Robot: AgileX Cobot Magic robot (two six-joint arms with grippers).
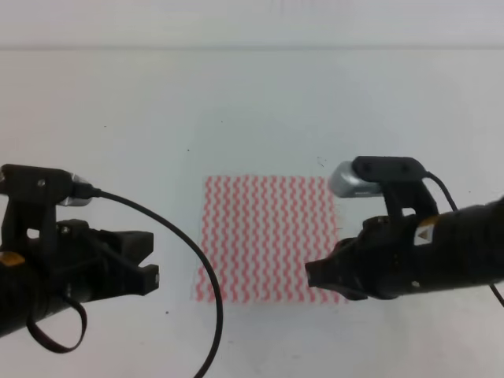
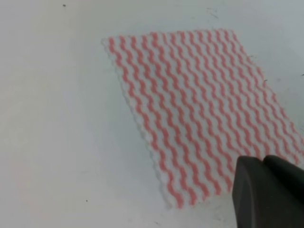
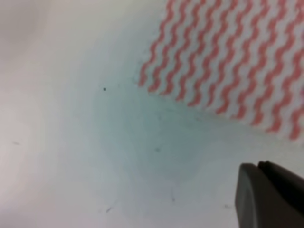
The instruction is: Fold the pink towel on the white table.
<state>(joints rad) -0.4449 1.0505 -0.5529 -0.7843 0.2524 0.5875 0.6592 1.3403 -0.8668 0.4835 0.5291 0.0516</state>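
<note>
The pink towel [image 1: 268, 238] lies flat on the white table [image 1: 252, 110] between both grippers, the right gripper [image 1: 321, 277] over its near corner, the left gripper [image 1: 148, 260] beside it; jaw openings unclear

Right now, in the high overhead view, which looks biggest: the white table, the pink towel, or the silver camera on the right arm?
1. white table
2. pink towel
3. silver camera, though it sits nearer the lens

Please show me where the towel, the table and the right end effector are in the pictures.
towel [image 1: 268, 236], exterior high view, middle of the striped cloth
table [image 1: 252, 110], exterior high view, bare surface behind the cloth
right end effector [image 1: 315, 276], exterior high view, dark tip over the cloth's near right corner
</note>
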